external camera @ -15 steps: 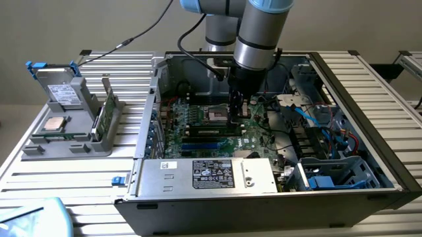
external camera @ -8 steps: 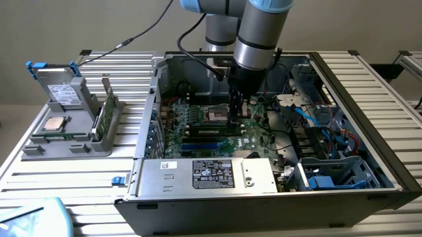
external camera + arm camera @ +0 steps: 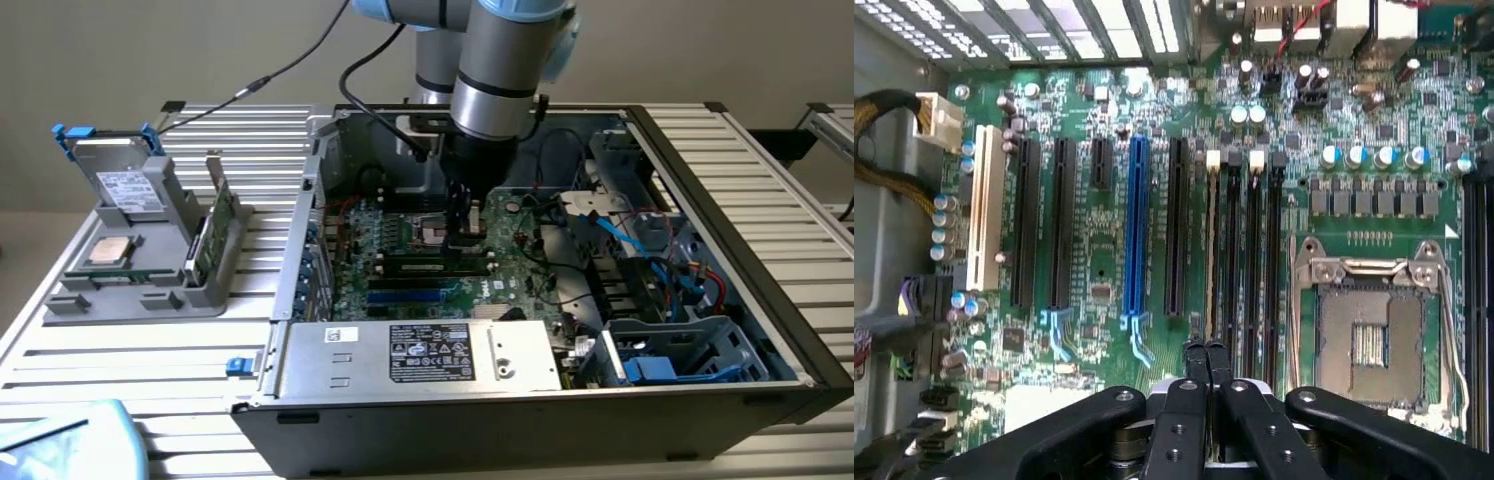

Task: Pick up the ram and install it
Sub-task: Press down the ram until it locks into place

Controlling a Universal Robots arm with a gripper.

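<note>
Long, thin, dark green ram (image 3: pixel 427 266) (image 3: pixel 1211 250), seated on edge in the motherboard (image 3: pixel 1094 250), at six o'clock of the processor socket (image 3: pixel 1374 345) in the exterior view.

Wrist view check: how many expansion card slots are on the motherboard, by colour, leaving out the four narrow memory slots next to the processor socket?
White slot: 1
Blue slot: 1
Black slots: 4, one of them short
Total: 6
</note>
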